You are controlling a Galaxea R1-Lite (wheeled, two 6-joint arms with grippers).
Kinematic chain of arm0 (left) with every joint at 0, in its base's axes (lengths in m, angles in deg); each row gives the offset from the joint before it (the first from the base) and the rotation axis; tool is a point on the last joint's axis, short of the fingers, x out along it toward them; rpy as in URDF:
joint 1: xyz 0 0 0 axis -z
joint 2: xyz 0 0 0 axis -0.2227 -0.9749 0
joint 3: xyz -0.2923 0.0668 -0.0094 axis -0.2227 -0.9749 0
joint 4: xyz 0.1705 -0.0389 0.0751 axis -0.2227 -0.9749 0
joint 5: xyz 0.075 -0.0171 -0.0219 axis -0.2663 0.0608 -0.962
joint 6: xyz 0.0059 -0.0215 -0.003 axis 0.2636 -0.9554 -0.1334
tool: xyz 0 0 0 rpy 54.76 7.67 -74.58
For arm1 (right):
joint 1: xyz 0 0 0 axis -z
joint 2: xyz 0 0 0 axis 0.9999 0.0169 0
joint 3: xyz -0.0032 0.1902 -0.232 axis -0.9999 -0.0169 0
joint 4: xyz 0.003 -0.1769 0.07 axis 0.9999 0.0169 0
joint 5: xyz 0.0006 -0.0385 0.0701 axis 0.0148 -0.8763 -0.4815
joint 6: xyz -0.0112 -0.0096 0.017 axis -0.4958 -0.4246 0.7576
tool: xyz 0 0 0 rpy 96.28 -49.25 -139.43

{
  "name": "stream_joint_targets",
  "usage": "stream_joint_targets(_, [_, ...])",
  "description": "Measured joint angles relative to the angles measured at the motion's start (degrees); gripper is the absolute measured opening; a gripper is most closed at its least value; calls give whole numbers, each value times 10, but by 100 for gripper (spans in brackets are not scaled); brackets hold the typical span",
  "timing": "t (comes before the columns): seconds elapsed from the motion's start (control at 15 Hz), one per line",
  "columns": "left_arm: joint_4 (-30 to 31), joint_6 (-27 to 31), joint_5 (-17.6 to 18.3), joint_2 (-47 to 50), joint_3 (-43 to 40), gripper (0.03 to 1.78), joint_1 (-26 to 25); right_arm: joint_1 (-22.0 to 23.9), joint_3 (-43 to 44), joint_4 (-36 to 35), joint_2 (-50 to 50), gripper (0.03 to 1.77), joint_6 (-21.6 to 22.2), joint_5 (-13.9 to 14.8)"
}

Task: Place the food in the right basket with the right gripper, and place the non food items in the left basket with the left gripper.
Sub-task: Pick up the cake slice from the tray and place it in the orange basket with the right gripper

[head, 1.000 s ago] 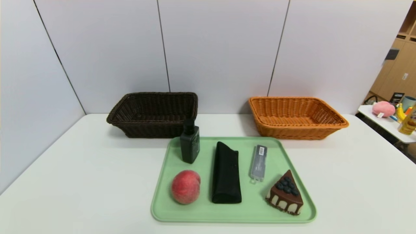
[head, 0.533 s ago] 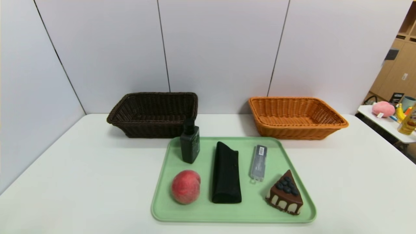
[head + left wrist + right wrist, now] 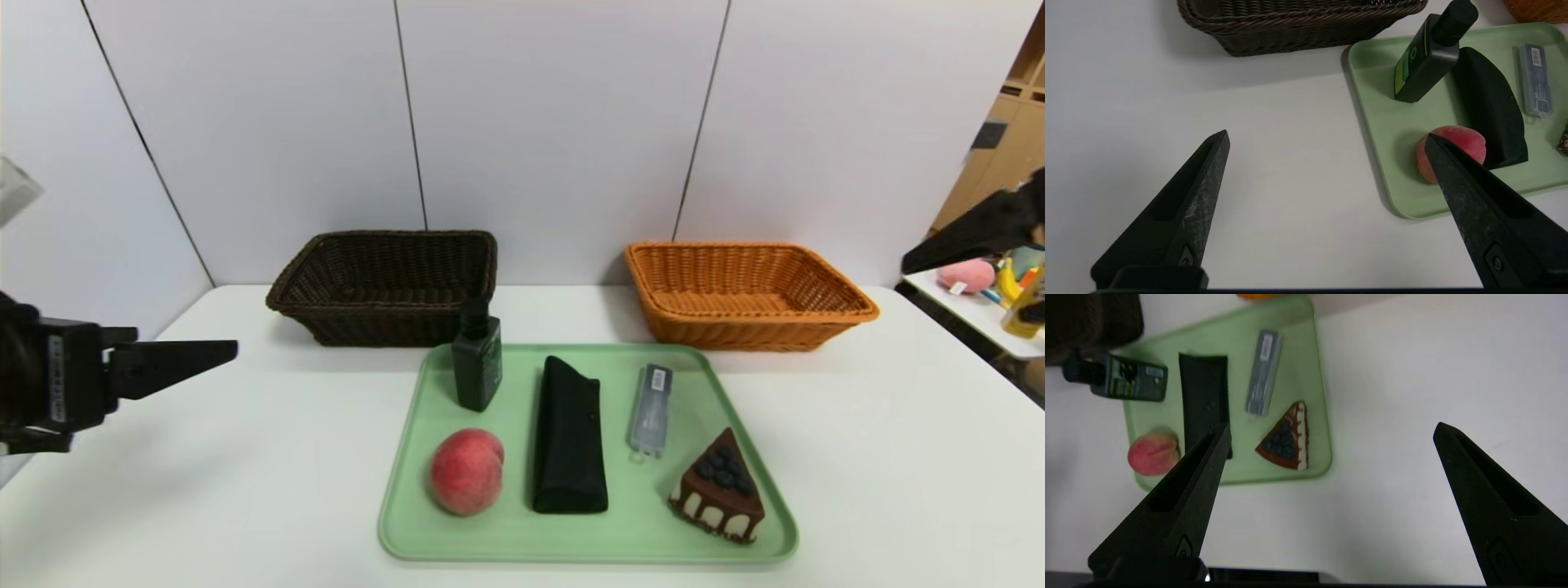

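Nothing sorted yet: peach, cake slice, pump bottle, black pouch and clear barcoded case all sit on the green tray, same spots as a second ago. Dark brown basket and orange basket behind the tray both look empty.

What changed: both arms have come into the head view, absent a moment back. Left claw now hangs at the left edge over bare desk, well apart from the tray, fingers spread wide, nothing in them. Right claw enters at the right edge, high up, also released and empty; its wrist view looks down on the tray from well off.

Judgement: this is the opening reach, no pick started. Probably each arm heads for its own class next.

Desk is plain white, wall panels grey-white behind. Side table at far right with a pink plush and bottles, wooden shelving beyond.
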Motion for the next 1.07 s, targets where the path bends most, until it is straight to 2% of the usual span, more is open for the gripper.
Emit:
stream_joint_targets(0.2, [2, -90, -55, -51, 8, 169, 89, -92, 55, 117, 114, 171, 126, -1])
stream_joint_targets(0.27, [1, -107, -72, -63, 9, 169, 112, -116, 62, 133, 144, 171, 166, -5])
stream_joint_targets(0.4, [-4, -112, -84, -77, 7, 169, 135, -147, 67, 139, 198, 171, 215, -23])
stream_joint_targets(0.67, [-24, -112, -93, -78, 2, 169, 143, -165, 70, 141, 281, 171, 237, -48])
stream_joint_targets(0.8, [-24, -112, -93, -70, -5, 169, 143, -163, 70, 141, 311, 171, 239, -63])
stream_joint_targets(1.07, [-24, -114, -94, -57, -18, 169, 142, -152, 69, 143, 353, 171, 239, -74])
